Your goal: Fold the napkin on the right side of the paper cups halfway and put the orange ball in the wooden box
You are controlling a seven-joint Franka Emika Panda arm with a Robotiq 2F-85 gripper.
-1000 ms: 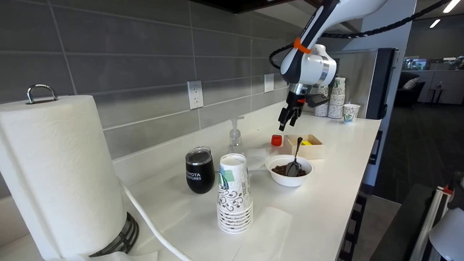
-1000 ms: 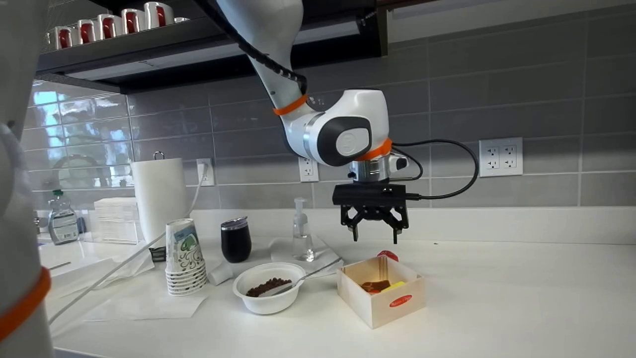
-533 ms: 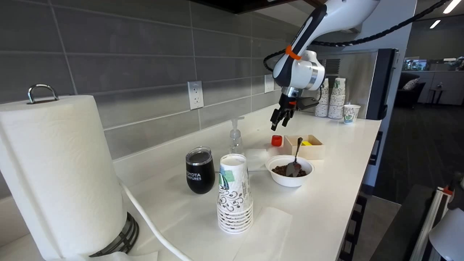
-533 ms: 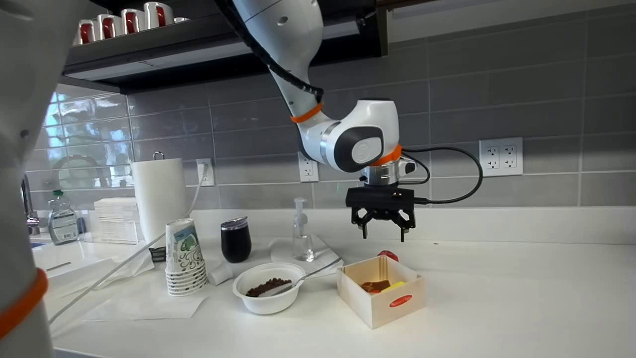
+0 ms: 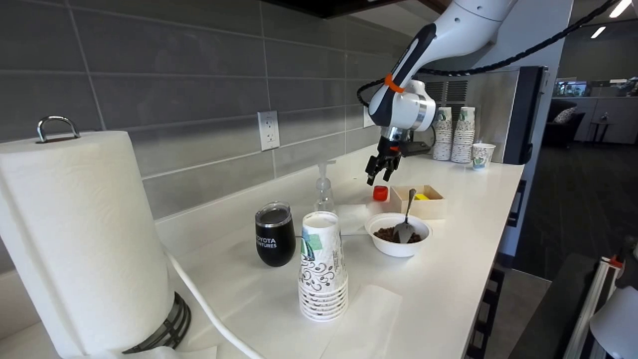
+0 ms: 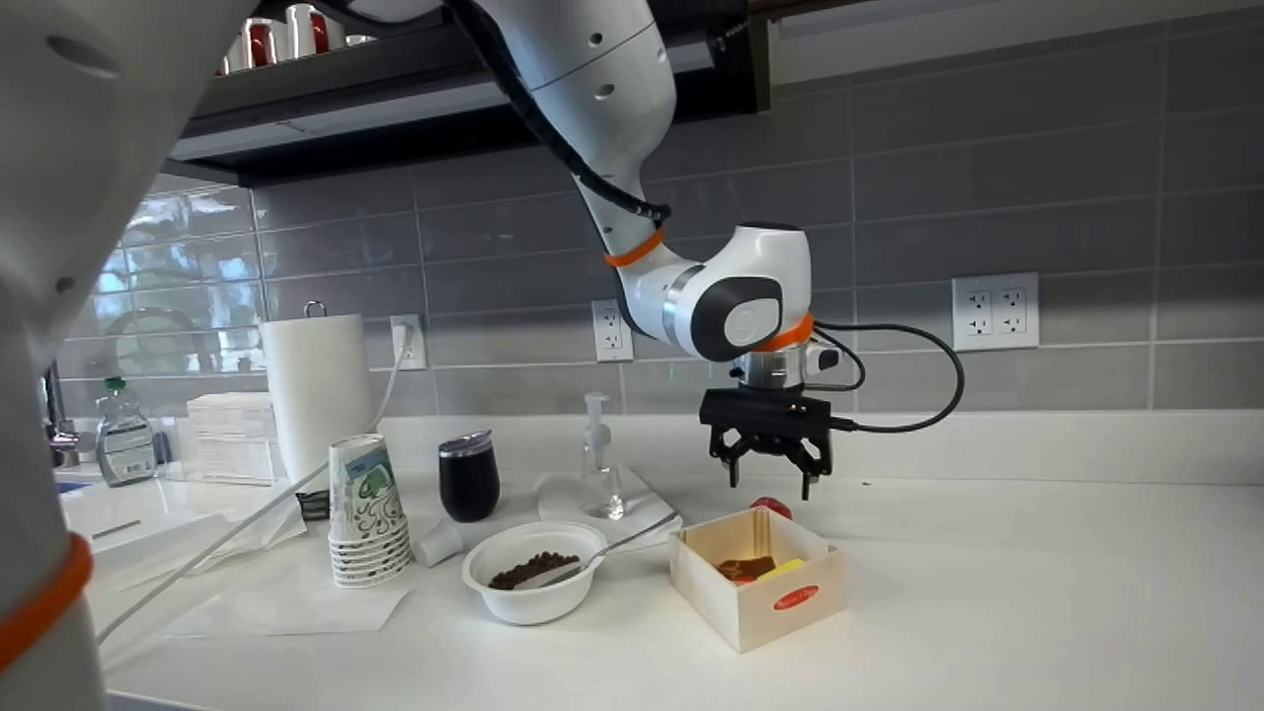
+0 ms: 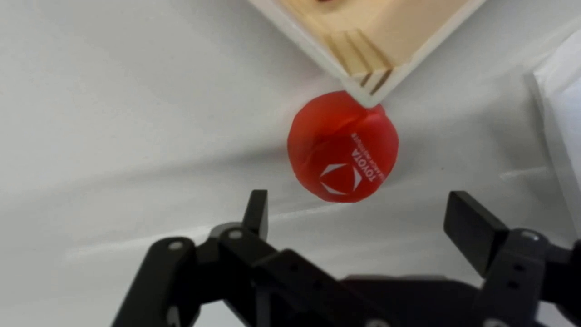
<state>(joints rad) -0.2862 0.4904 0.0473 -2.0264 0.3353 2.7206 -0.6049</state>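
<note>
The orange ball looks red with white Toyota print; it sits on the counter against a corner of the wooden box, in both exterior views (image 5: 380,193) (image 6: 772,508) and the wrist view (image 7: 342,150). The pale wooden box (image 6: 790,612) holds brown and yellow items. My gripper (image 5: 379,178) is open and empty, pointing down above the ball. In the wrist view my gripper (image 7: 361,218) has its fingertips apart, with the ball ahead of the gap between them. The paper cups (image 5: 323,264) stand upside down in a stack. The white napkin (image 5: 369,319) lies flat beside them.
A white bowl (image 6: 533,602) with brown bits and a spoon stands between cups and box. A soap pump bottle (image 6: 600,474) stands on white paper near the wall. A black mug (image 5: 275,239) and paper-towel roll (image 5: 84,239) stand farther along. A cable crosses the counter.
My open gripper has moved toward the wall and slightly lower, closer over the ball. The ball, box, napkin and cups have not moved.
</note>
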